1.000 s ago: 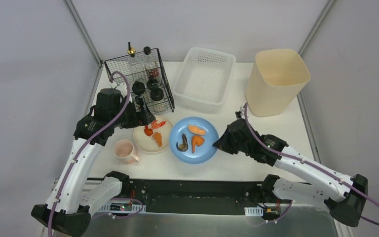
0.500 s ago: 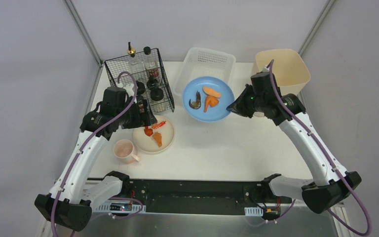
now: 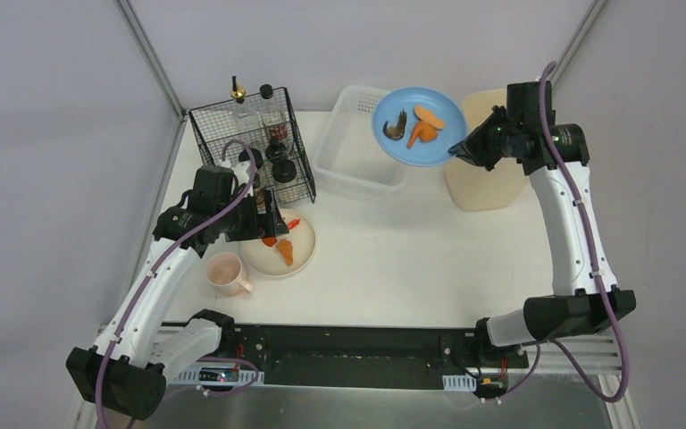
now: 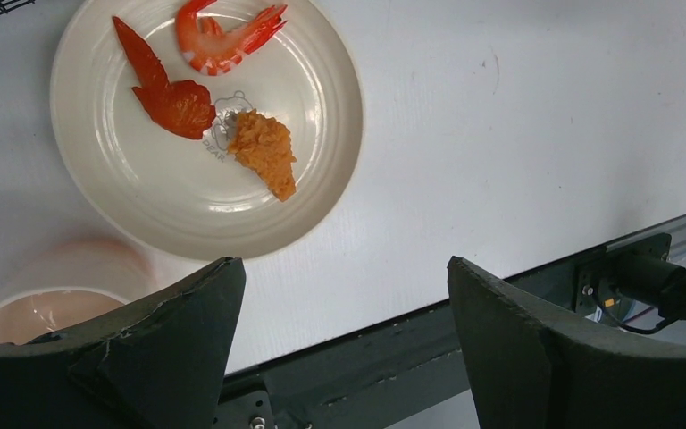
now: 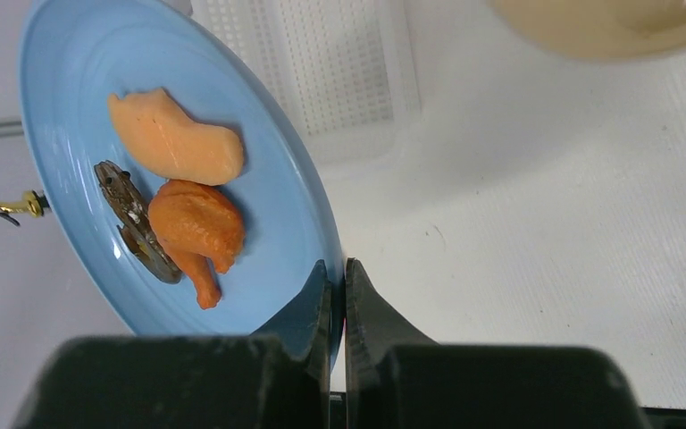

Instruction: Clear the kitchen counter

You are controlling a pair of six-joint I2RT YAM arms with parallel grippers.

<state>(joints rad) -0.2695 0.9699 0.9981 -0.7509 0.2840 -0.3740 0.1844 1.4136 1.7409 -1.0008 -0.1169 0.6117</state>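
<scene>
Fingers: my right fingers [image 5: 368, 313] are pressed together, pinching the right rim of the blue plate [image 3: 420, 125]; my left fingers [image 4: 536, 331] stand spread, holding nothing, above the cream plate [image 4: 143, 188].
Change: a second ago the blue plate lay mid-table; now it hangs tilted in the air at the far right, between the white basket [image 3: 357, 156] and the beige bin [image 3: 487, 183].
Meaning: I judge one item is off the table [image 3: 411, 259]; its three food pieces likely go into the bin next.
Remaining on table: cream plate with three scraps, pink cup [image 3: 225, 271] just left of it, wire rack [image 3: 250, 147] far left.
Hidden: bin's inside, cut off in my right wrist view; cup blurred behind my left finger; rack contents hard to make out.
</scene>
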